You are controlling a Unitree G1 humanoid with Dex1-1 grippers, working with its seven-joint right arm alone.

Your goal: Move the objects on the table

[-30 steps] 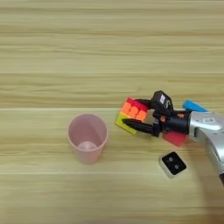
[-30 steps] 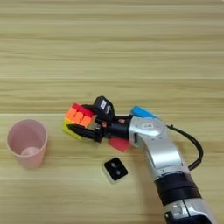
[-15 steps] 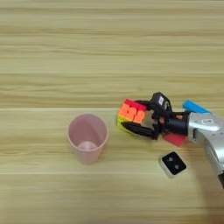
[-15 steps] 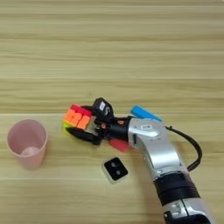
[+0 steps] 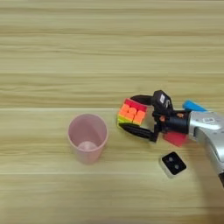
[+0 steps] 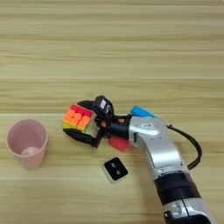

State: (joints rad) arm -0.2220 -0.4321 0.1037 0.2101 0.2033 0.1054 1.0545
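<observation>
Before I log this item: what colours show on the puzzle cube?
Orange, red and yellow-green squares on the puzzle cube, best seen in the left eye view.

The table (image 5: 65, 52) bears a pink cup (image 5: 87, 138), puzzle cube (image 5: 131, 112), red cube (image 5: 176, 138), blue bar (image 5: 192, 106) and black-faced cube (image 5: 173, 164).

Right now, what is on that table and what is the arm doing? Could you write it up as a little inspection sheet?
Surface: light-wood table, striped grain.
Job's things: pink cup upright, nothing seen inside; puzzle cube right of it; red cube and blue bar partly hidden by the arm; black-faced white cube nearest the camera.
Clutter: nothing seen.
Grippers: right gripper has one black finger on each side of the puzzle cube; contact unclear.
Cables: black cable looping off the silver forearm.
Surroundings: nothing seen beyond the table.
</observation>
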